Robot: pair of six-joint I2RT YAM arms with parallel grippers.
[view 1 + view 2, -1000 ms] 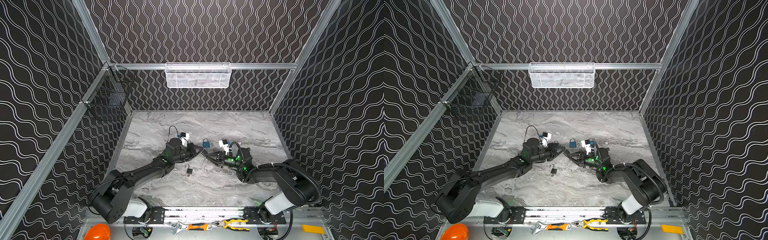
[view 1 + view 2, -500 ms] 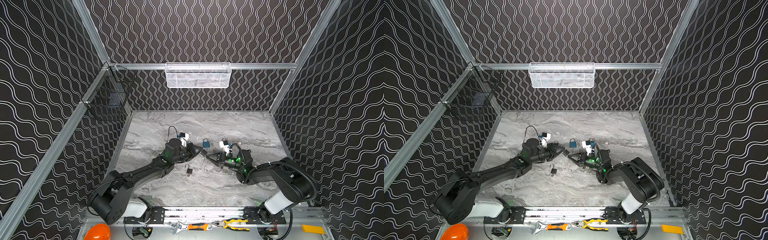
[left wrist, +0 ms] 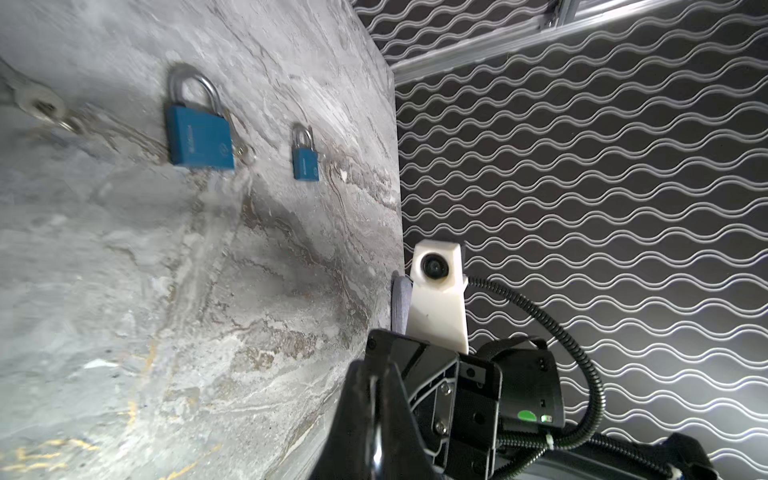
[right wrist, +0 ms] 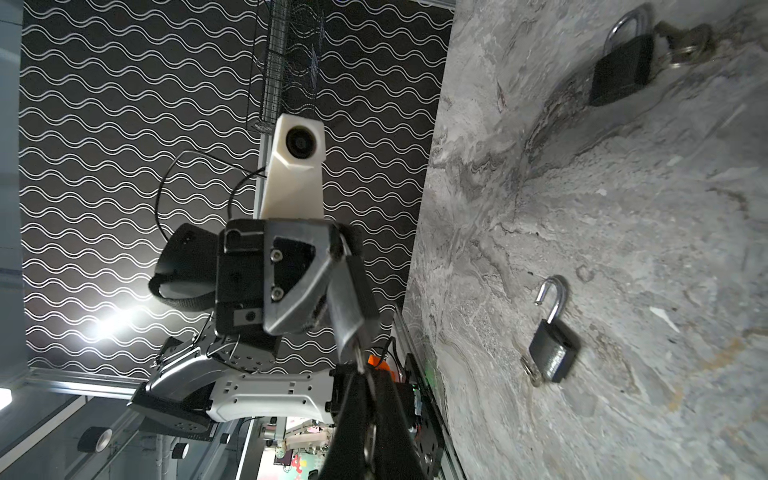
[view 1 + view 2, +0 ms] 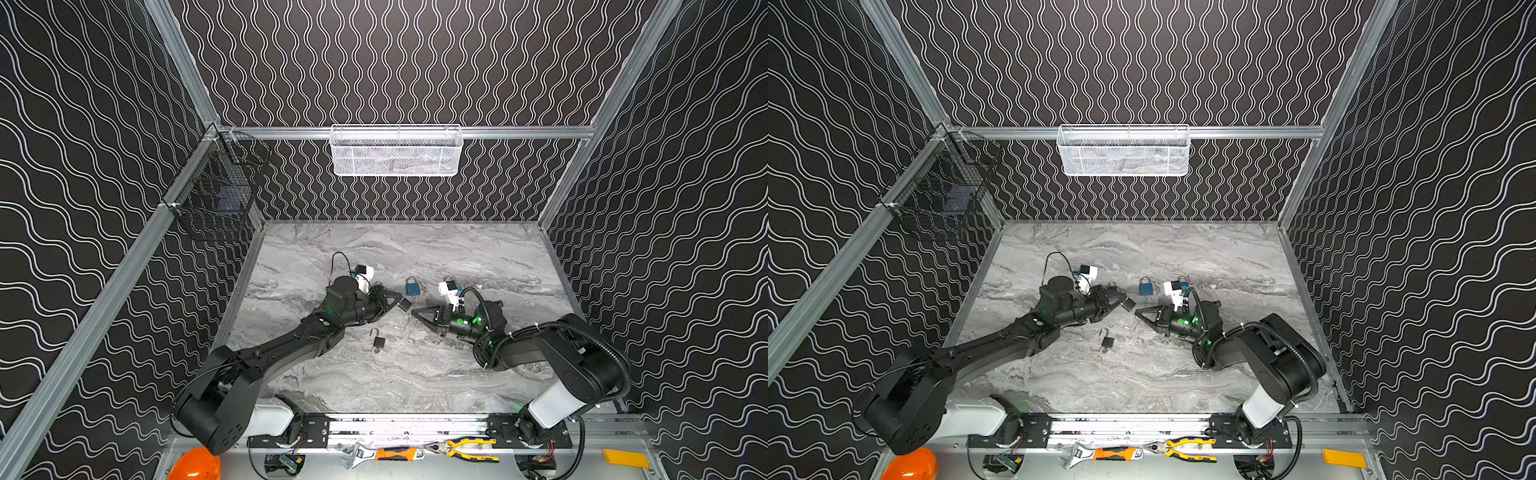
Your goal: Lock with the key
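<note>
Over marble table (image 5: 457, 257), left gripper (image 5: 396, 300) clamps the padlock (image 5: 405, 305).

grey marbled tabletop (image 5: 415, 382) carries a blue metal padlock (image 3: 199, 139), a second blue padlock (image 3: 305, 163), a shut black padlock (image 4: 621, 77) touching loose keys (image 4: 681, 41), and an open-shackled black padlock (image 4: 552, 351)

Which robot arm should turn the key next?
Right, probably: the right gripper is empty, just clear of the black padlock, which the left gripper holds up.
</note>
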